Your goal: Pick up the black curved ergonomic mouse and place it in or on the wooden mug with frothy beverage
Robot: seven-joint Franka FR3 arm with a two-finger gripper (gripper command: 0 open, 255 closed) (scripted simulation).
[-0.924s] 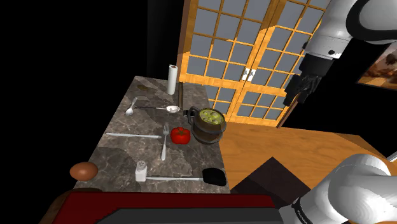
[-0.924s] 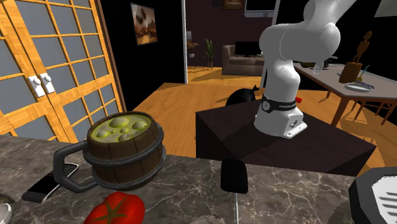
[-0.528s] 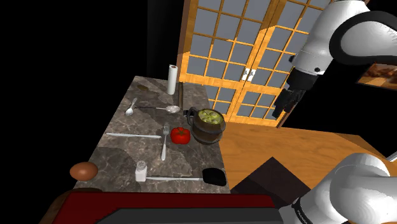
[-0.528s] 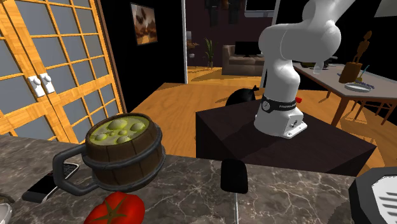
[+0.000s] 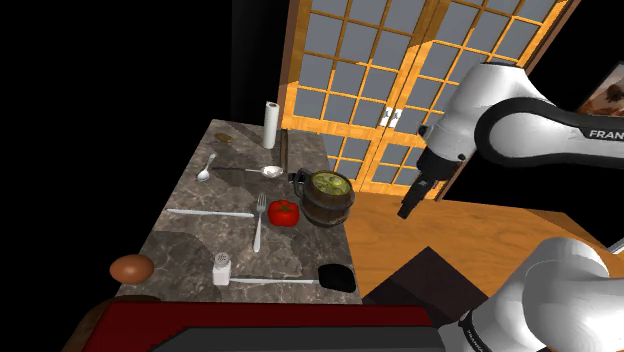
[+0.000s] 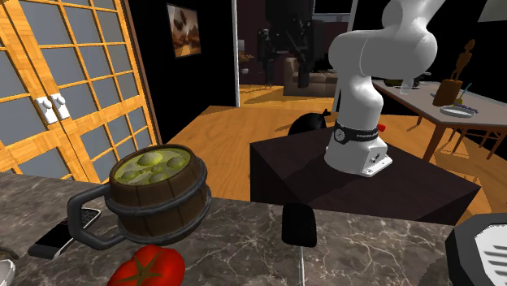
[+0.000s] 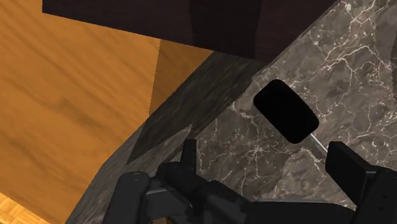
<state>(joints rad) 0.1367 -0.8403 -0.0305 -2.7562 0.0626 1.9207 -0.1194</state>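
**Observation.** The black two-finger gripper (image 7: 264, 150) is hanging in the air. Its jaws are standing wide apart with nothing between them. The glossy black curved mouse (image 7: 285, 112) is lying flat on the grey marbled counter (image 7: 356, 57). It is sitting ahead of the jaws and well below them, roughly in line with their gap and close to the counter's edge.

**Assessment.** The reach toward the mouse is the step in hand, and no grasp is made yet. In my judgement the next move is calling for the hand to come down over the mouse, with the fingers straddling its narrower sides before closing. A pale slim utensil (image 5: 272, 281) is lying with its end at the mouse, so a careless closing is risking catching that as well.

**Views compared.**
- The wrist view is giving the finger gap and the mouse's lie against it.
- The shoulder view is adding the hand's height and the barrel-shaped wooden mug (image 5: 329, 197). The mug is standing upright, lower than the jaws, off to one side and well apart from the mouse, with a red tomato (image 5: 284, 212) just beside it.
- The second exterior view is showing the mug brimming with green froth, so I judge the mouse will be resting on top rather than sinking inside.
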